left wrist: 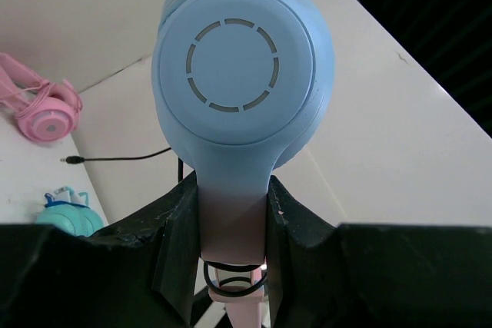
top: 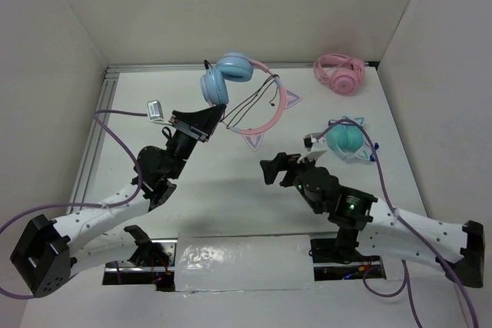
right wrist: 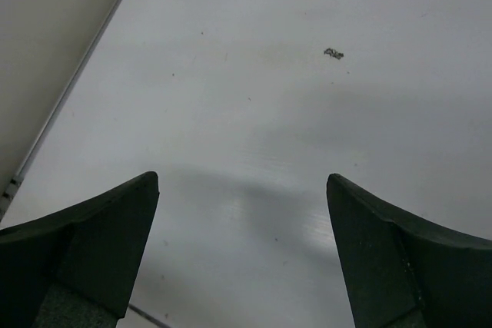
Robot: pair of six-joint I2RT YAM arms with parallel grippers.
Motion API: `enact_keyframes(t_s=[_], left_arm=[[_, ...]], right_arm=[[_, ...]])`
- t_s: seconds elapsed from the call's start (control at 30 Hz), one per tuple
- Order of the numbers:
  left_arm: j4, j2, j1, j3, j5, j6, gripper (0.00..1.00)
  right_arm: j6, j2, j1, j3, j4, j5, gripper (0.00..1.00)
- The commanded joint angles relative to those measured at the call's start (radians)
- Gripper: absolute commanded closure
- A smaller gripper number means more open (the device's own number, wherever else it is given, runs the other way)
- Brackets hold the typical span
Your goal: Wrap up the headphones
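The left tool (left wrist: 231,213) is clamped on the headphones (left wrist: 242,74) at the pink stem just under one blue ear cup, probably to steady them while the cable (left wrist: 123,158) gets wound. They are held up over the far middle of the table (top: 231,190). The right tool (right wrist: 242,251) hangs spread wide over bare table, near right, holding nothing, likely ready to fetch the cable. The cups are round and light blue, the band is pink with cat ears, and the thin black cable lies in loose loops.
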Motion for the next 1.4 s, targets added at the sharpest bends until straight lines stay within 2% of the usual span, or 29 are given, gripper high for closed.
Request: enact_keyframes(t_s=[0.0,0.07,0.2,0.33,0.5,0.57,0.67,0.77,0.87,1.0,1.03,1.1,1.13,1.23,1.37], left_arm=[[0.13,-0.054,0.012,-0.001,-0.012,-0.011,1.0],[0.143,-0.064,0.018,-0.019,-0.011,-0.01,1.0],[0.118,-0.078,0.046,-0.036,0.021,-0.013,1.0],[0.059,-0.094,0.124,-0.045,0.153,-0.006,1.0],[-0.076,-0.152,0.21,-0.063,0.281,-0.06,1.0],[-0.134,-0.173,0.26,-0.073,0.324,-0.103,1.0],[-0.125,-0.192,0.323,-0.111,0.44,-0.163,1.0],[-0.143,-0.2,0.374,-0.125,0.59,-0.195,1.0],[-0.189,-0.198,0.425,-0.114,0.67,-0.212,1.0],[-0.162,-0.184,0.507,-0.139,0.784,-0.267,1.0],[-0.168,-0.18,0.521,-0.14,0.831,-0.27,1.0],[-0.177,-0.169,0.567,-0.14,0.873,-0.283,1.0],[-0.148,-0.164,0.583,-0.148,0.912,-0.284,1.0],[-0.076,-0.131,0.635,-0.152,1.0,-0.28,1.0],[-0.021,-0.045,0.664,-0.122,1.095,-0.269,1.0]], right_arm=[[-0.034,-0.12,0.008,0.06,-0.278,-0.048,0.04],[-0.049,-0.198,0.008,0.078,-0.361,-0.039,0.0],[-0.078,-0.298,0.009,0.171,-0.451,-0.013,0.0],[-0.17,-0.302,0.006,0.265,-0.461,0.071,0.0],[-0.259,-0.231,0.008,0.449,-0.501,0.165,0.0],[-0.285,-0.21,0.006,0.521,-0.501,0.147,0.0],[-0.326,-0.15,-0.006,0.584,-0.481,0.093,0.0],[-0.311,-0.02,-0.015,0.673,-0.513,0.069,0.0],[-0.288,0.092,-0.059,0.762,-0.537,0.003,0.0],[-0.287,0.203,-0.159,0.819,-0.531,-0.17,0.0],[-0.282,0.247,-0.247,0.836,-0.527,-0.329,0.0],[-0.243,0.293,-0.378,0.848,-0.525,-0.538,0.01],[-0.232,0.327,-0.532,0.842,-0.496,-0.808,0.01],[-0.235,0.36,-0.687,0.776,-0.412,-1.176,0.04],[-0.248,0.39,-0.687,0.764,-0.404,-1.238,0.02]])
